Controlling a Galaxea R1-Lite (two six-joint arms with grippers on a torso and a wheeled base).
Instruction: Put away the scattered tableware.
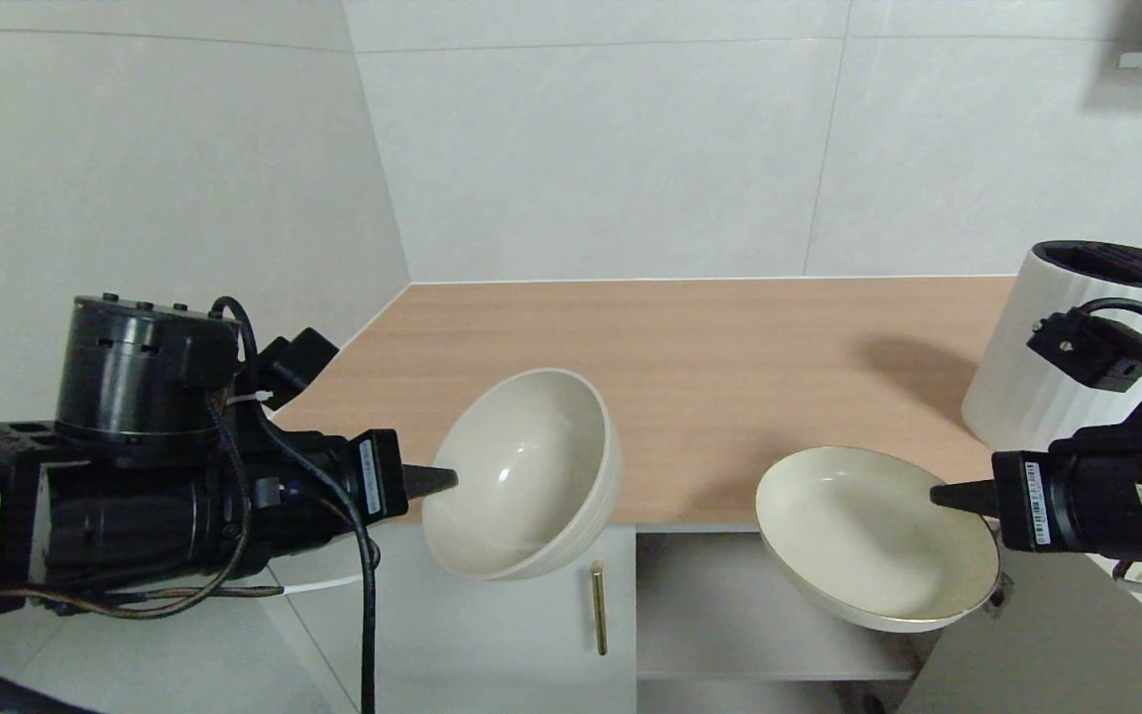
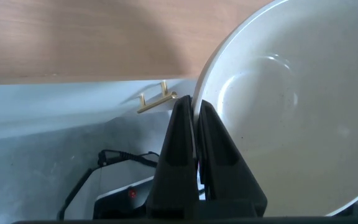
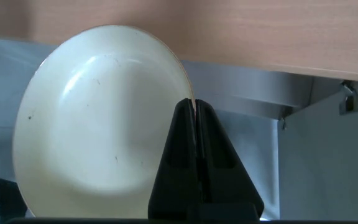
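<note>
The left gripper is pinched tight on the rim of a deep bowl. The left wrist view shows its two dark fingers on either side of the bowl's wall with almost no gap. In the head view that bowl hangs off the surface at about 7 o'clock from the picture's middle, tipped on its side with its mouth toward the gripper, and it overlaps the front edge of the wooden counter. The right gripper is likewise clamped narrow on the edge of a shallow dish with a thin gold rim. The right wrist view shows its fingers closed over the rim of the dish. The dish is held tilted in the air at about 4 o'clock from the middle, in front of the counter's edge and an open compartment below. From the deep bowl, a brass handle on the cabinet door lies toward 5 o'clock. A white canister with a dark top stands on the counter at 1 o'clock from the dish, close to it.
</note>
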